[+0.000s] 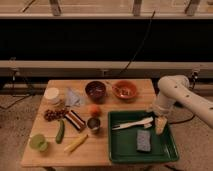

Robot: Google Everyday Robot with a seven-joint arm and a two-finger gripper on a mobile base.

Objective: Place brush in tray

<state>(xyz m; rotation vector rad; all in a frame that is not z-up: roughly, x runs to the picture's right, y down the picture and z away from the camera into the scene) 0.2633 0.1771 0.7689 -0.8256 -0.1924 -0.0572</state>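
Lying slantwise inside the glossy dark green raised-rim tray (120,150), lower right of frame, the slim cream brush (131,123) reaches toward the pale gripper (160,124) beside its right end.

Smooth green plastic tray (120,150), matt wooden table (100,150), pale tool (160,125) over the tray's right side.

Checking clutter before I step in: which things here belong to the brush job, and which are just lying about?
Job: brush, lying in the tray; gripper at the brush's right end.

Lying about: sponge in the tray, two bowls, orange, cucumber, banana, can.
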